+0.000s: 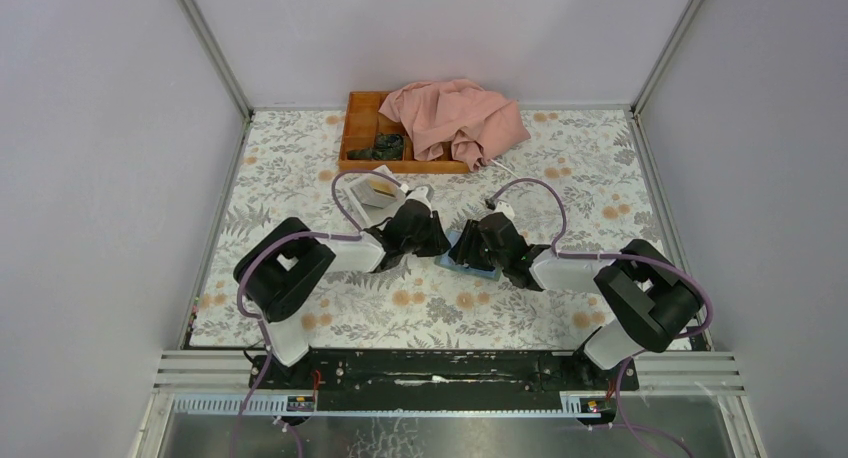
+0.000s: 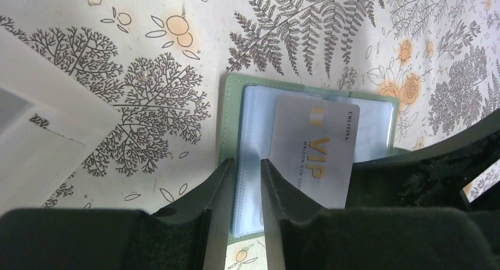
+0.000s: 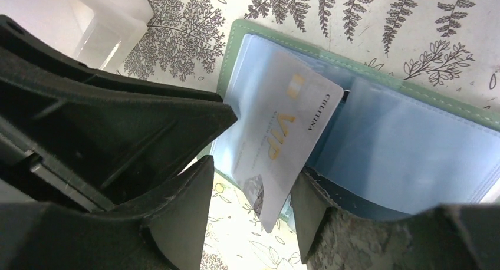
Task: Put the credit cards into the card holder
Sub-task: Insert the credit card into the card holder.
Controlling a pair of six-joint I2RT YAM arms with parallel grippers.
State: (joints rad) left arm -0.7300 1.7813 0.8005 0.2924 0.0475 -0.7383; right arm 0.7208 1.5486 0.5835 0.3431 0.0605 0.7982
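The card holder [image 2: 233,117] lies open on the floral cloth, grey-green outside with pale blue clear sleeves [image 3: 401,146]; in the top view it shows as a blue patch [image 1: 462,265] under both grippers. A silver credit card [image 2: 312,146] marked VIP rests slanted across its left page, one corner past the holder's edge [image 3: 277,140]. My left gripper [image 2: 247,167] stands over the sleeve's outer edge, jaws narrowly apart, the sleeve flat in the gap. My right gripper [image 3: 252,174] is open around the card's lower corner; one finger is near the card's edge, the other well clear.
A white open-topped box [image 1: 375,193] sits just left of the left gripper [image 1: 425,233], close to the holder [image 2: 41,140]. At the back stands an orange wooden tray [image 1: 362,128] with a pink cloth [image 1: 455,118] draped over it. The right gripper [image 1: 480,240] nearly touches the left.
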